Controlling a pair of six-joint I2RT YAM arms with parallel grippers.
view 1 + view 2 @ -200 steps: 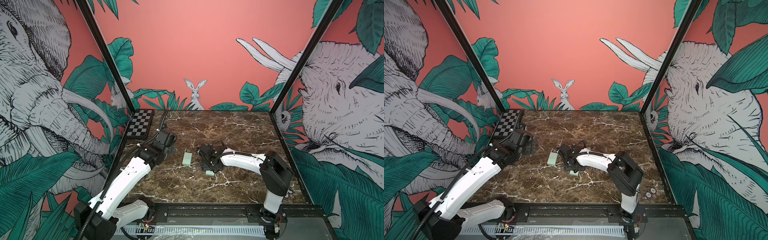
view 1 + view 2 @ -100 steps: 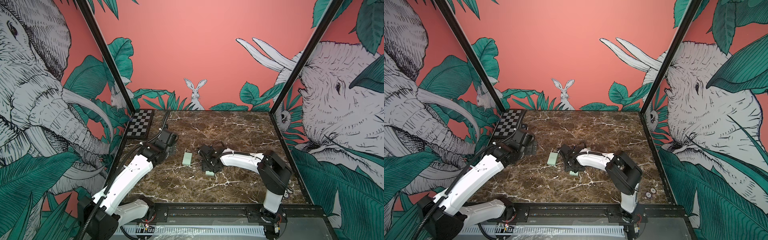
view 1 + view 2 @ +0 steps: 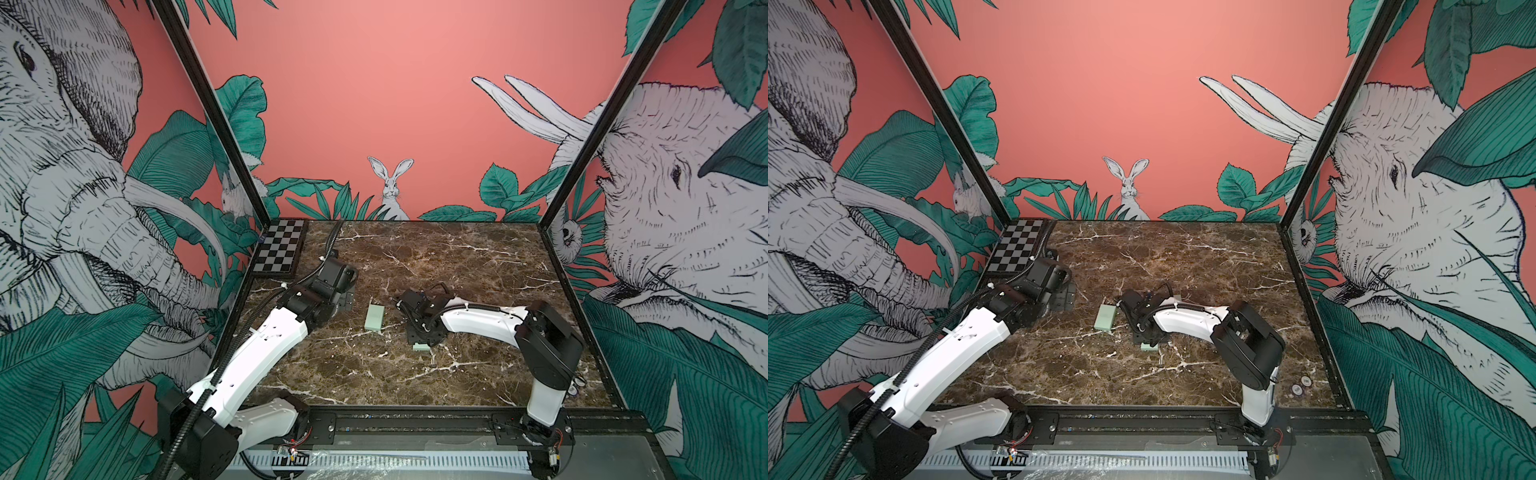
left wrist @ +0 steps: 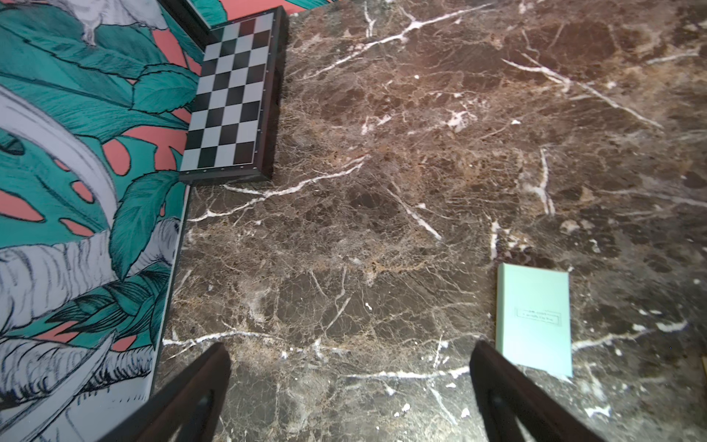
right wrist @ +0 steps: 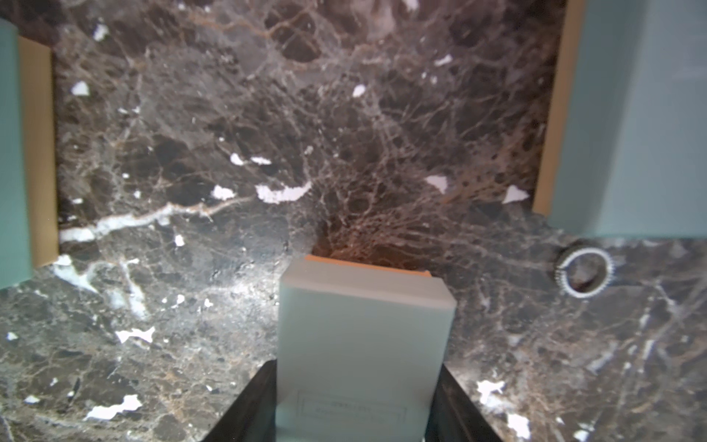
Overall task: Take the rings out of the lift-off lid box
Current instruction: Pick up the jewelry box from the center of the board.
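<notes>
Right pincer straddles small mint-green cardboard box; clamp unconfirmed. Advise centred squeeze, vertical lift. Left pincer apart.

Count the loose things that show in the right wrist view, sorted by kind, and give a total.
Mint-green box pieces: 3
Ring: 1
Total: 4

This is looking like a robot lab's test booth rather than a home: a white left arm and right arm are sitting mounted on a black rail fronting a marble-patterned table, printed jungle panels are closing it in, and a checkerboard is lying in a far corner.
</notes>
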